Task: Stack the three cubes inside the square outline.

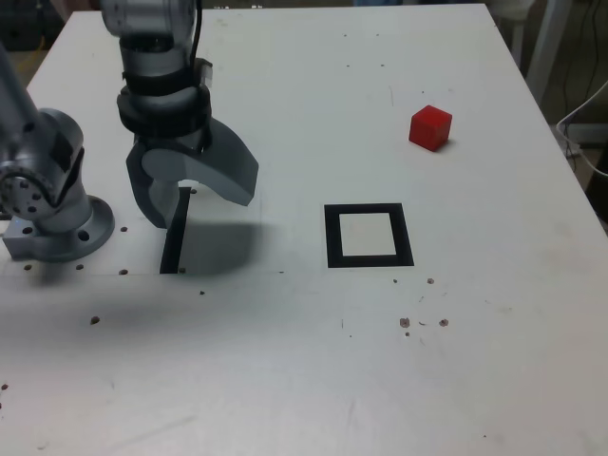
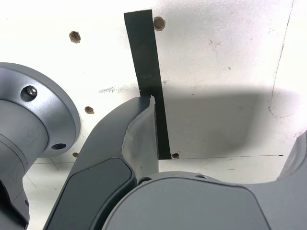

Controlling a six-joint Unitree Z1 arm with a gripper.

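The bench (image 1: 304,380) fills the foreground nearest the exterior camera, white, matte and speckled with small holes; it carries everything else. The arm's base (image 1: 52,204) is bolted well to the exterior view's left of the square outline (image 1: 369,235); the gripper (image 1: 195,195) hangs between base and outline, over a straight black strip (image 1: 174,237), fingers (image 2: 144,139) spread wide and holding nothing. The square outline is a thick black frame with a white centre, unoccupied. The red cube (image 1: 430,126) sits beyond the outline and toward the exterior view's right, well apart from it, turned slightly askew to its edges; no yellow or green cube is visible. The cube appears rigid, light and smooth-faced; take hold across two opposite flat sides, fingers squared to those faces, to prevent twisting.
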